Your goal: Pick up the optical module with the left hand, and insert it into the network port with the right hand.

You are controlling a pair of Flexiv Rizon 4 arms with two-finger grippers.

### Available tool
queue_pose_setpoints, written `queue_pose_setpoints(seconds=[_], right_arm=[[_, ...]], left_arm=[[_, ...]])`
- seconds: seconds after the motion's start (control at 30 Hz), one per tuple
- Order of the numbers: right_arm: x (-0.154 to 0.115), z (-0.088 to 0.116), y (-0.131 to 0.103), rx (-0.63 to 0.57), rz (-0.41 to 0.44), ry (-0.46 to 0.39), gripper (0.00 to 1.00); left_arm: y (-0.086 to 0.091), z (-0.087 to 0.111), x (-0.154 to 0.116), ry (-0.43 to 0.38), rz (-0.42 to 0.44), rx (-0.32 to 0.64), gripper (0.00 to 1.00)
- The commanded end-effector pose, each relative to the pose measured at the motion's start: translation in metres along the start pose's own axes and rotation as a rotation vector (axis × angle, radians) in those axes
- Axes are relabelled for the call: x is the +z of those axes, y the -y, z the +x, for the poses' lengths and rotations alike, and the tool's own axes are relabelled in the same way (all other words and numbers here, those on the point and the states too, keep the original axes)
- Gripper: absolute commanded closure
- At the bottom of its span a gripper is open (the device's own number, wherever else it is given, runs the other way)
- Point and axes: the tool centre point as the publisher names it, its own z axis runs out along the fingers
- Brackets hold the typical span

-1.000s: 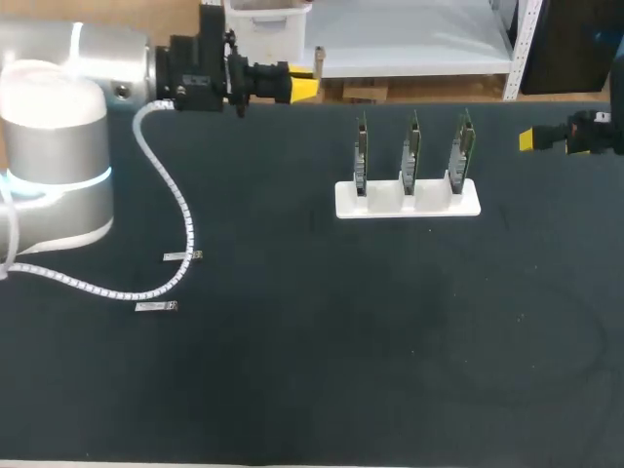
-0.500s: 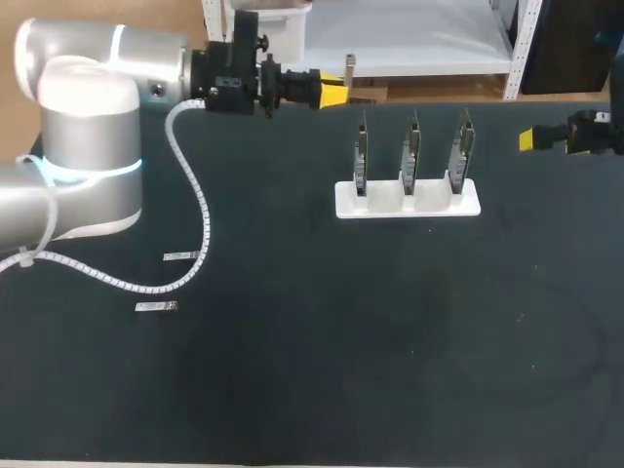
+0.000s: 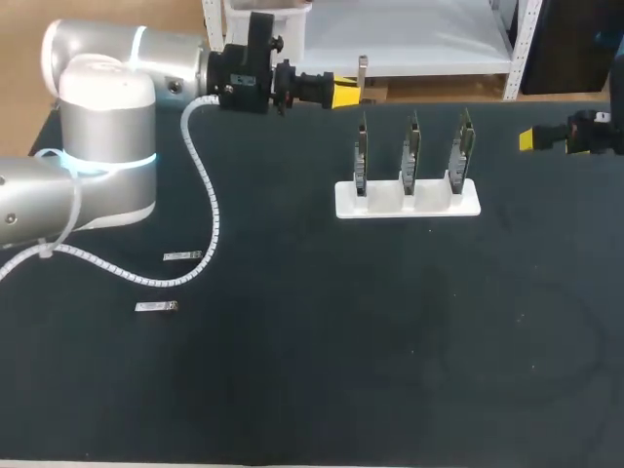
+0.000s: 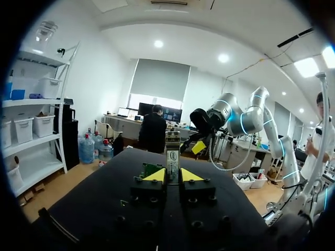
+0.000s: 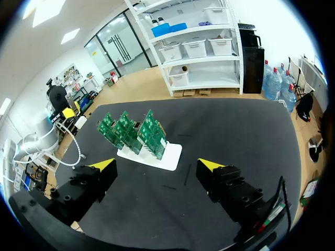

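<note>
- Gripping slim metallic optical module (image 4: 172,151) upright: left end effector (image 4: 172,175), clamped on it, free end presented for handover.
- Standing by: right end effector (image 5: 157,166), jaws apart, ready to receive.
- 3 green circuit boards (image 3: 410,151), on edge in white rack (image 3: 408,205) on dark counter (image 3: 341,341), probably carrying the ports.

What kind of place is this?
Probably a robot lab or electronics workshop: green circuit boards stand in a white holder on a dark table, and a robot's left hand grips a small optical module.

Optical module (image 4: 172,157) label — print illegible
</note>
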Motion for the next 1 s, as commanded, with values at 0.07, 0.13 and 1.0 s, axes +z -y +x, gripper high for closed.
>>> queue_pose_setpoints(seconds=[0.07, 0.13, 1.0], right_arm=[[0.000, 0.000, 0.000, 0.000, 0.000, 0.000, 0.00], [0.000, 0.000, 0.000, 0.000, 0.000, 0.000, 0.00], [0.000, 0.000, 0.000, 0.000, 0.000, 0.000, 0.00]], left_arm=[[-0.009, 0.004, 0.003, 0.003, 0.018, -0.016, 1.00], [-0.011, 0.005, 0.005, 0.004, 0.027, -0.038, 1.00], [-0.009, 0.020, 0.017, 0.069, 0.032, 0.084, 1.00]])
